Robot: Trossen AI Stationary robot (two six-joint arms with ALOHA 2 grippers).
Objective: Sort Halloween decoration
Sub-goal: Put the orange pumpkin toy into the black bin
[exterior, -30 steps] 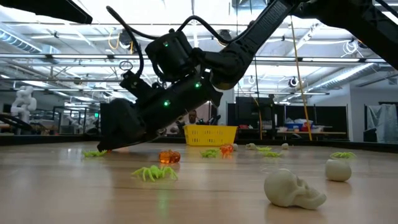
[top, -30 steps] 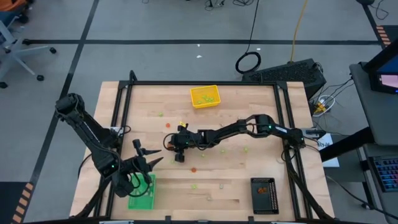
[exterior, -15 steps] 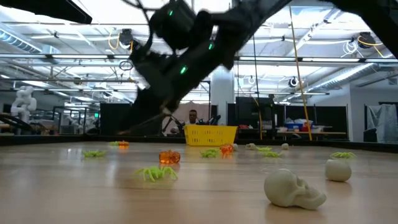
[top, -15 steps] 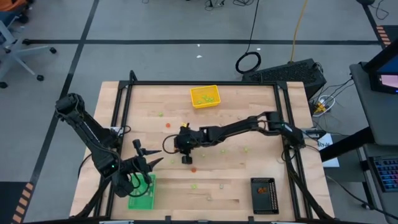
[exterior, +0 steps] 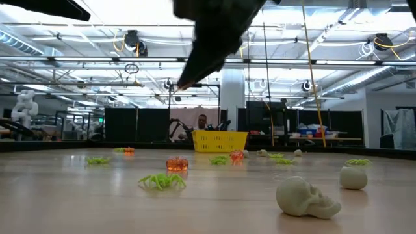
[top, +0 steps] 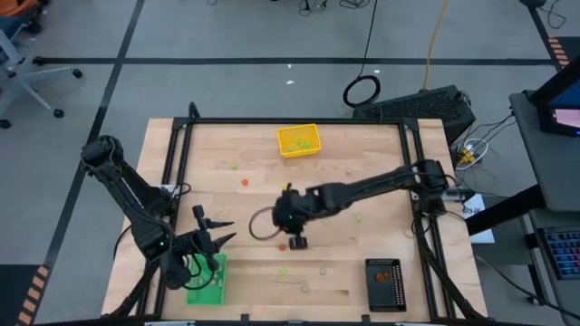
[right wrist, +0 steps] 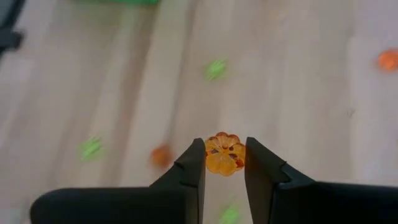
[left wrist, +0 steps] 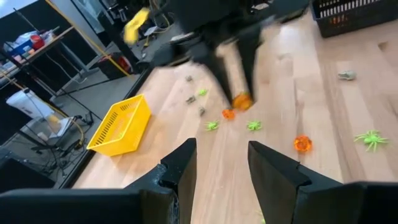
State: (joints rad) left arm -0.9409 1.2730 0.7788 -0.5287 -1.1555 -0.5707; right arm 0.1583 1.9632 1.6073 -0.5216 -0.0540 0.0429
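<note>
Right tool (right wrist: 224,163) pinches an orange piece (right wrist: 224,154), lifted above mid worktop (top: 362,163) | carry it level and slowly to the black tray (top: 385,284), near right; release only above it | left tool (left wrist: 219,169) spread, waiting over green tray (top: 209,285), near left.

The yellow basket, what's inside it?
The yellow basket holds little light green pieces, seen from above. Its mesh wall hides them in the low view, so their shapes stay unclear.
</note>
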